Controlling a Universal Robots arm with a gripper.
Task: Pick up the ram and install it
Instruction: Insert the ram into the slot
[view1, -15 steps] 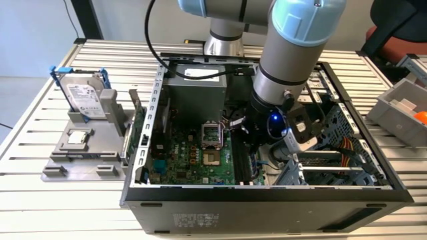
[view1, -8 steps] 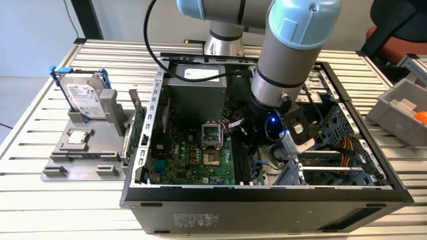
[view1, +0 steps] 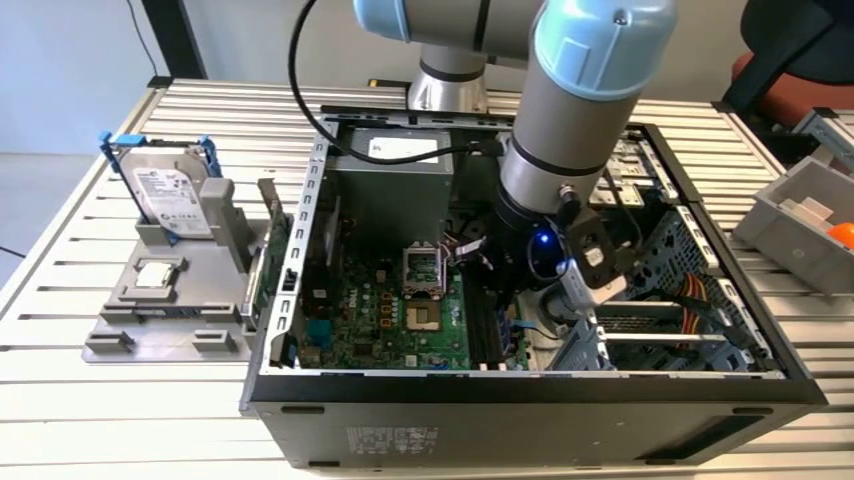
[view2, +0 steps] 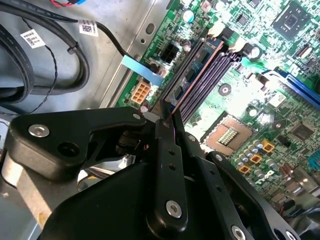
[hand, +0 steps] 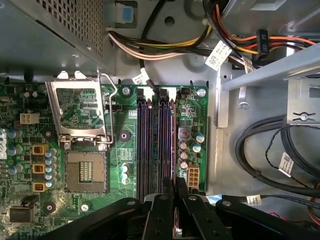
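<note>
My gripper (view2: 169, 122) is shut on the ram (view2: 189, 80), a thin dark stick with black chips seen almost edge-on. In both wrist views the ram stands on its long edge along the outermost memory slot of the green motherboard (hand: 85, 210), beside the other dark slots (hand: 145, 145). Whether it is seated in the slot or just above it, I cannot tell. In the first wrist view the ram (hand: 173, 145) runs straight out from the gripper (hand: 175, 189) toward the white slot latches. In the exterior view the arm (view1: 574, 130) reaches down into the open computer case (view1: 534, 390).
The CPU socket (hand: 85, 165) lies beside the slots. Cable bundles (hand: 270, 145) and the power supply (view1: 387, 165) crowd the case. On the exterior view's left, a hard drive (view1: 167, 195) stands on a grey stand (view1: 160, 300) with a green card (view1: 271, 265). A grey bin (view1: 801, 215) sits at the right.
</note>
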